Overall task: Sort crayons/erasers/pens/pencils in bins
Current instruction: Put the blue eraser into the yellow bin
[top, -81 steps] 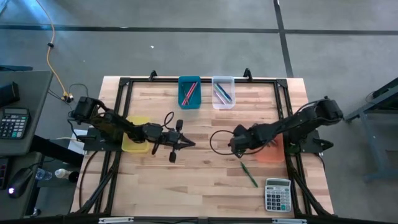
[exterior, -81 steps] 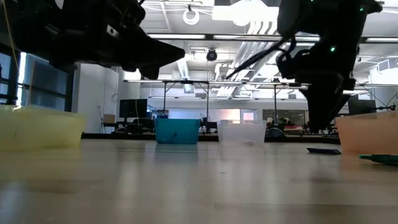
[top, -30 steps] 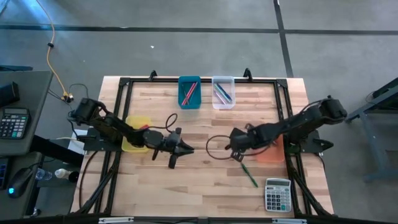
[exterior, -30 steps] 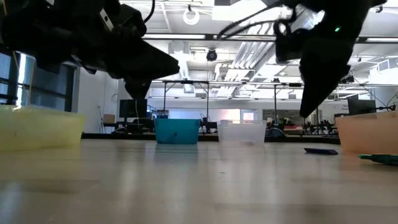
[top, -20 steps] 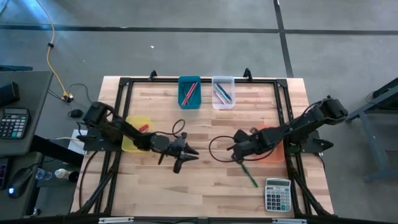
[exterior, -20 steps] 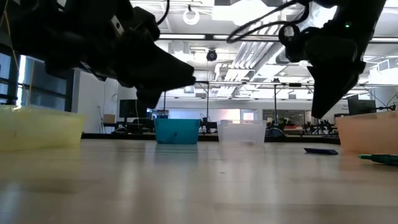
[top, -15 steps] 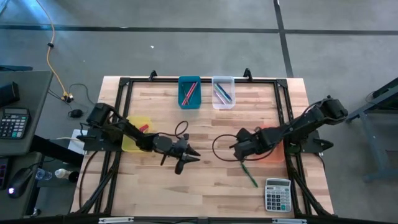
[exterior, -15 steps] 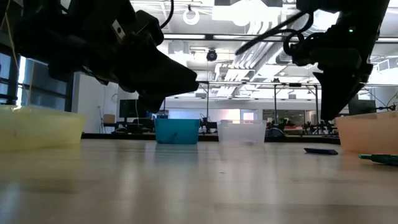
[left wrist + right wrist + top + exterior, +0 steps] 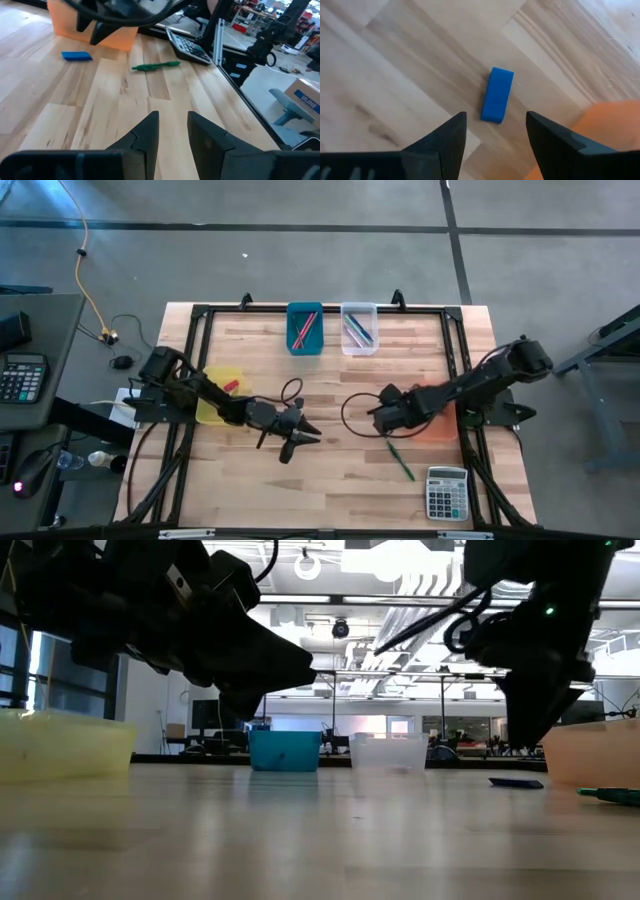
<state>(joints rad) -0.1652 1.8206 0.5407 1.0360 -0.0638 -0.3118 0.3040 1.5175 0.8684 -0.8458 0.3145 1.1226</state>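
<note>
Two bins at the back hold sticks, yet a blue eraser and green pen remain on the table; right gripper hovers spread over the eraser, left gripper slightly parted, empty

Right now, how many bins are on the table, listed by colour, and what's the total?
Yellow bin: 1
Teal bin: 1
Clear bin: 1
Orange bin: 1
Total: 4
</note>
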